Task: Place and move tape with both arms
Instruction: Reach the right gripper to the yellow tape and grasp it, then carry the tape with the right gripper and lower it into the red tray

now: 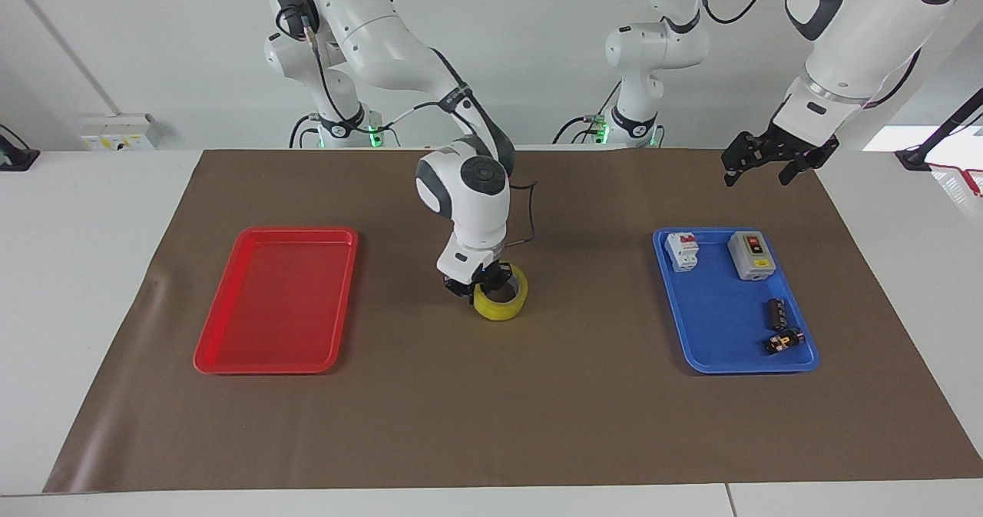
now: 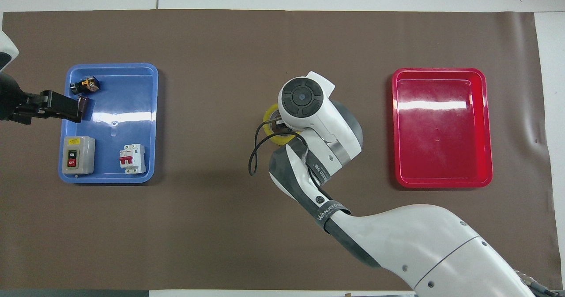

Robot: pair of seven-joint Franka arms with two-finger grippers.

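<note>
Tape (image 1: 501, 300) sits mostly hidden under right tool (image 1: 480, 280) overhead.

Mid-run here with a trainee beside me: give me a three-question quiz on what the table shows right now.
1. True or false: the right gripper is shut on the tape.
2. The tape sits: A) in the red tray; B) in the blue tray; C) over the brown mat, between the trays.
3. Fill in: the left gripper hangs open, above the mat's edge by the ____ tray.

Key: 1 true; 2 C; 3 blue.
</note>
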